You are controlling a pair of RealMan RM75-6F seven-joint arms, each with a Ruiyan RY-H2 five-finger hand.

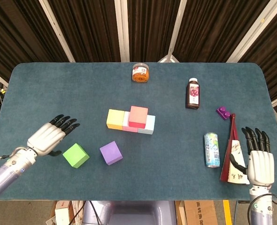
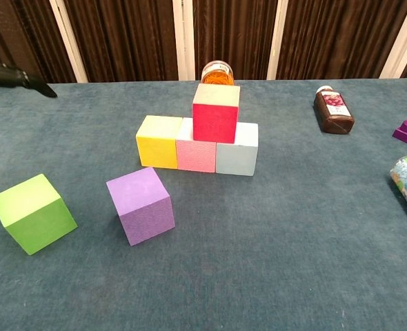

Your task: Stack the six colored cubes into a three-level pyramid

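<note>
1. The base row sits mid-table: yellow cube (image 1: 115,119), pink cube (image 2: 195,154) and pale blue cube (image 2: 237,157), side by side and touching. That gives a flat bed for the next level.
2. The red cube (image 1: 138,116) rests on top, straddling the seam between pink and pale blue, so it bears on both. The place over the yellow-pink seam is still bare.
3. Two cubes lie loose nearer the robot: the purple cube (image 1: 111,153) in front of the row, and the green cube (image 1: 75,155) further to the left, both turned askew. I would judge the pyramid a little over half built, with one more second-level cube and the cap to come.
4. The left hand (image 1: 48,137) hovers just beside the green cube, fingers spread, holding nothing. It looks set to take that cube.
5. The right hand (image 1: 260,161) is held well off at the right edge, fingers apart and empty, out of the way.
6. Around it lie a can (image 1: 211,149), a folded red paper piece (image 1: 234,155), a purple brick (image 1: 223,112), and a dark bottle (image 1: 193,93); an orange jar (image 1: 140,73) stands behind the pyramid.
</note>
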